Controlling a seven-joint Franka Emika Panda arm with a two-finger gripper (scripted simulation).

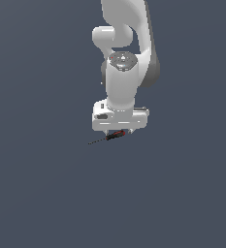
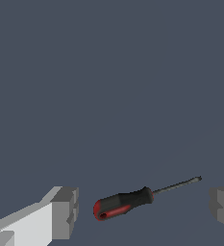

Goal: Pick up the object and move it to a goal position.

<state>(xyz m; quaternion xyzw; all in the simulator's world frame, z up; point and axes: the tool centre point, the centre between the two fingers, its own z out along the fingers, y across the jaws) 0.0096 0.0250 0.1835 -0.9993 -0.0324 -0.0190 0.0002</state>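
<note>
Your white gripper [image 2: 142, 211] over the small red-and-black-handled screwdriver [image 2: 125, 203]
Your jaws stand apart either side of it; contact seemingly none.

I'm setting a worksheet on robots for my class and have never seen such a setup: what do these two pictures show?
Both are simulator renders. The exterior view shows a white robot arm reaching down over a plain grey surface. Its gripper is at the bottom. The wrist view comes from a camera on the arm, looking between the two grey fingers. They stand open, either side of a small screwdriver with a red-and-black handle. Nothing is held yet.
</note>
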